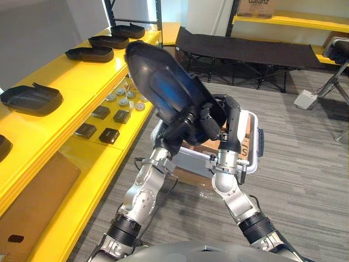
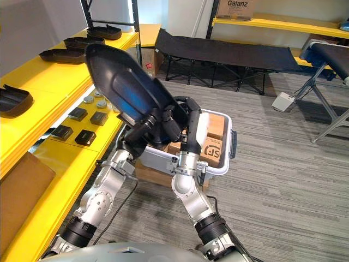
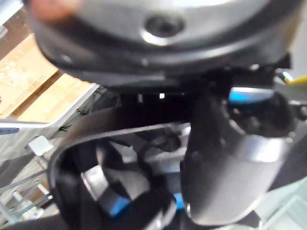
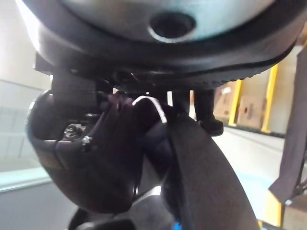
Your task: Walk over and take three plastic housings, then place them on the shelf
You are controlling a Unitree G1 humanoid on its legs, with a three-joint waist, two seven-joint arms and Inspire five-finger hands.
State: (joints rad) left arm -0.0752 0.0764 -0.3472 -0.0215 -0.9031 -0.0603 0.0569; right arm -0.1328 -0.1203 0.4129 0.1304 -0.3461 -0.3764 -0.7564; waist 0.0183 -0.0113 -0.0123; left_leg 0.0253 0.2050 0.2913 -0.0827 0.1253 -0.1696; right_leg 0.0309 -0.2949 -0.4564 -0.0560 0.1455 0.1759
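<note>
Where the arms meet: a black plastic housing (image 1: pixel 163 82) is held up tilted, its hollow side toward the head camera, its smooth outer face turned away.
Left hand (image 1: pixel 182 128): closing on the housing's lower edge; the wrist view has the thumb (image 3: pixel 230 163) curled beside the curved rim.
Right hand (image 1: pixel 221 112): closed on the same lower edge just beside the left; its wrist view has the thumb (image 4: pixel 86 158) on one side of the rim and little of the fingers, which lie mostly behind the shell.
White bin (image 1: pixel 252 143): on the floor beneath the hands, partly covered by them; cardboard boxes (image 1: pixel 240 136) show inside.
Yellow shelf (image 1: pixel 71 82): along the robot's left, carrying a row of three housings (image 1: pixel 90 53) and a nearer single housing (image 1: pixel 30 98); one more dark shape is cut off at the edge.
Lower level: small black blocks (image 1: pixel 101 112) and round discs (image 1: pixel 124 98), too small to identify.
Far side: a black folding cot (image 1: pixel 245 52).
</note>
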